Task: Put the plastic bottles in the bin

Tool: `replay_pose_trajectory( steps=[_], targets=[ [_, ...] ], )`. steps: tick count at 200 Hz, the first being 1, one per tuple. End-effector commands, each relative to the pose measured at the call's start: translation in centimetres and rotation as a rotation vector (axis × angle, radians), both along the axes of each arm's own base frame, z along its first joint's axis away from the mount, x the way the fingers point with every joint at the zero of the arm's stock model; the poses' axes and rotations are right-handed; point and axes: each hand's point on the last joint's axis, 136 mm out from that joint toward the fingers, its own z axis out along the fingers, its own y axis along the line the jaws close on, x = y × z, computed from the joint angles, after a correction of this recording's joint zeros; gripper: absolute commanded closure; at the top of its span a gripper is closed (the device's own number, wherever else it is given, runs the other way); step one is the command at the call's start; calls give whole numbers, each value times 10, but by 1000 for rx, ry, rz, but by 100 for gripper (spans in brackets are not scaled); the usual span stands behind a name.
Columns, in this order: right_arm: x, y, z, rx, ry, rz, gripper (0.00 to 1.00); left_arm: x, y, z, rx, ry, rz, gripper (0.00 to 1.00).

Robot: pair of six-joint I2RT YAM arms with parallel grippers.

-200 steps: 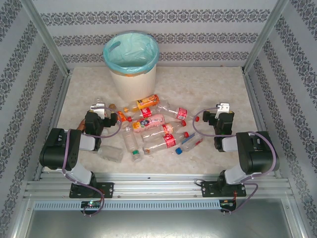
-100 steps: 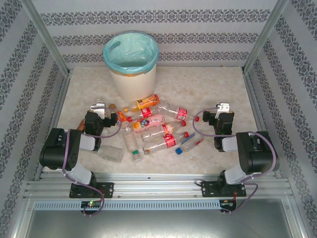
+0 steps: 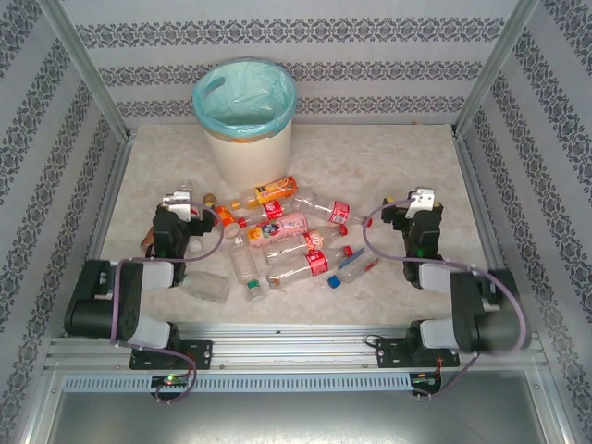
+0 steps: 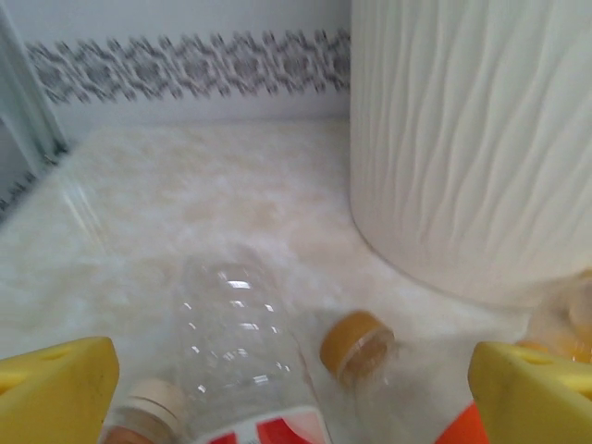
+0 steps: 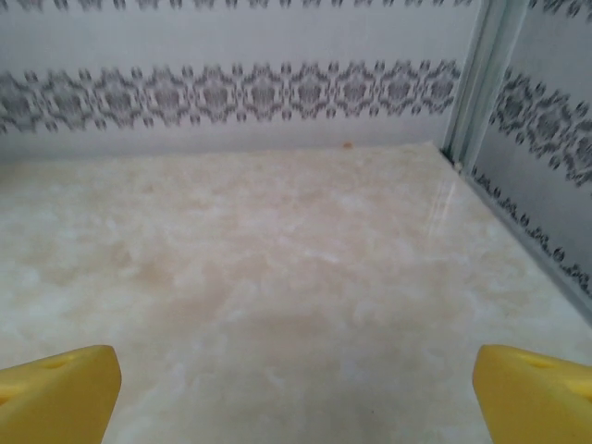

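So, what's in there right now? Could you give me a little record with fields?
bin: upright at the far side of the table, teal liner over its rim
plastic bottles: lying in a heap between the arms, none held
left end effector: open, low over a clear bottle at the heap's left edge
right end effector: open, over bare table right of the heap

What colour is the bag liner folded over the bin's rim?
Pale teal. The liner shows best in the top external view.
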Motion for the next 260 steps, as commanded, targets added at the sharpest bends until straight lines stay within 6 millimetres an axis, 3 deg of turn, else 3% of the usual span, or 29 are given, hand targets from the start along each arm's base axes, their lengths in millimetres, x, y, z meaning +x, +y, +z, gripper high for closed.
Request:
replay_pose_trajectory(
  steps=[1,30,54,76,96,138,174,187,203,234,260],
  targets=[
    [-11,2,18,69,49,-10,6,-14,16,12,-38,6,96,4],
    [-25,27,30,216,164,81,13,-25,20,48,-136,-9,145,8],
    [-44,54,21,271,311,153,16,-38,-5,76,-214,18,51,15],
    [-60,85,17,252,438,277,18,-50,-44,99,-240,47,-89,17],
    [-69,131,30,183,476,556,22,-59,-87,118,-242,103,-251,17],
    [-72,184,61,108,472,823,28,-88,-167,130,-163,316,-569,16],
    [-111,229,45,-100,500,1047,29,-145,-219,120,13,440,-929,16],
    [-120,240,38,-139,536,1066,29,-154,-221,107,68,471,-960,16],
    [-126,256,28,-151,586,1051,30,-148,-209,91,92,487,-862,15],
    [-126,290,22,3,689,958,33,-127,-162,74,42,516,-502,15],
    [-128,321,21,98,755,906,34,-133,-122,78,-78,509,-248,14]
  ],
)
